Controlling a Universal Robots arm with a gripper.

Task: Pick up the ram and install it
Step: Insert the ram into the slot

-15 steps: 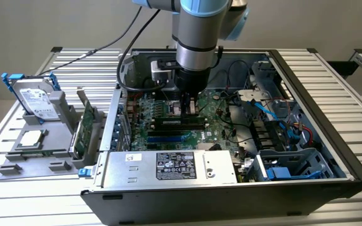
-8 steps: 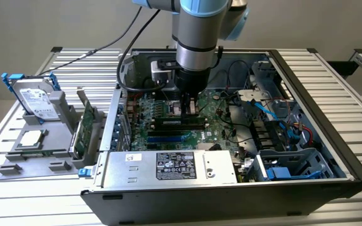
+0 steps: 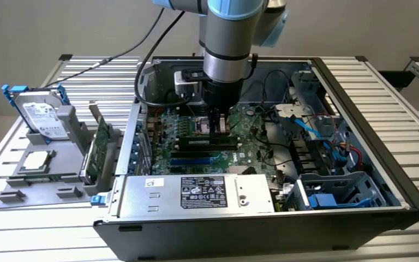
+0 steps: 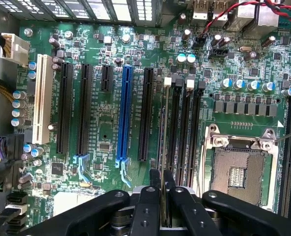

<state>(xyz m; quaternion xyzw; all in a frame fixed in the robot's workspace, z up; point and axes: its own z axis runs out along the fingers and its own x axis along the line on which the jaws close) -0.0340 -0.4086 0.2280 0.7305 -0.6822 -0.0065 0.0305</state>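
Note:
My gripper (image 3: 220, 123) reaches down into the open computer case (image 3: 373, 136), just above the motherboard (image 3: 195, 155). In the wrist view its black fingers (image 4: 148, 196) are shut on the ram (image 4: 161, 132). The ram is a thin dark stick seen edge-on, running away from the fingertips. It hangs over the row of black memory slots (image 4: 185, 128), in line with the slot nearest the long black expansion slot (image 4: 146, 115). I cannot tell whether it touches the slot. The open processor socket (image 4: 239, 172) lies right beside these slots.
A power supply box (image 3: 195, 194) fills the near side of the case, with blue cables (image 3: 313, 130) and a drive cage (image 3: 340, 191) at the exterior view's right. Outside at the left, a grey holder (image 3: 20, 191) carries a hard drive (image 3: 41, 117), a silver processor chip (image 3: 35, 160) and a green expansion card (image 3: 102, 143).

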